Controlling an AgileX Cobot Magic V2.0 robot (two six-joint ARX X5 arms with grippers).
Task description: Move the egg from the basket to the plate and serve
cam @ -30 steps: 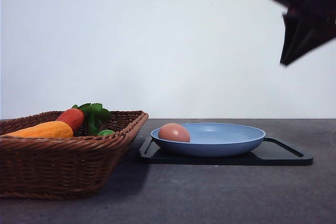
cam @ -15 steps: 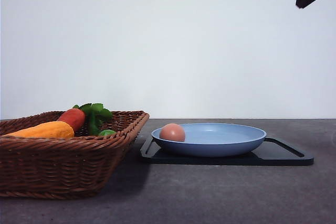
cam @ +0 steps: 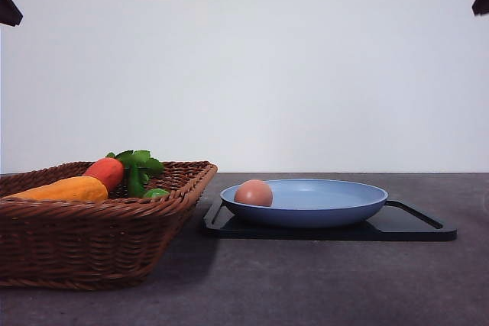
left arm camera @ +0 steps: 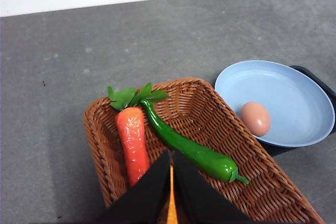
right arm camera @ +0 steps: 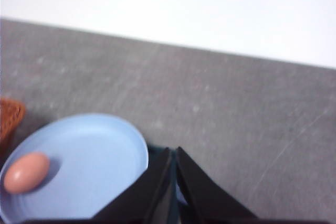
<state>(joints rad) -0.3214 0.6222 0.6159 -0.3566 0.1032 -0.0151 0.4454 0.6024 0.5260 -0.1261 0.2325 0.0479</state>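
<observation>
**Egg at rest in the blue plate, both grippers raised and closed**

The egg [cam: 254, 192] lay inside the plate [cam: 336, 208], near the rim on the side facing the basket [cam: 92, 242]. The plate sat on a flat black tray [cam: 412, 227] on the grey counter [cam: 306, 288], with the basket just beside the tray. In the basket lay an orange-red carrot [left arm camera: 134, 142] with green leaves, a long green pepper [left arm camera: 191, 150] touching it at the leafy end, and a yellow-orange vegetable [cam: 61, 188].

In the left wrist view, the left gripper [left arm camera: 171, 182] hung above the basket with its dark fingers pressed together and nothing between them. In the right wrist view, the right gripper [right arm camera: 173, 182] hung above the plate's edge, its fingers likewise clenched on nothing, well apart from the egg.
</observation>
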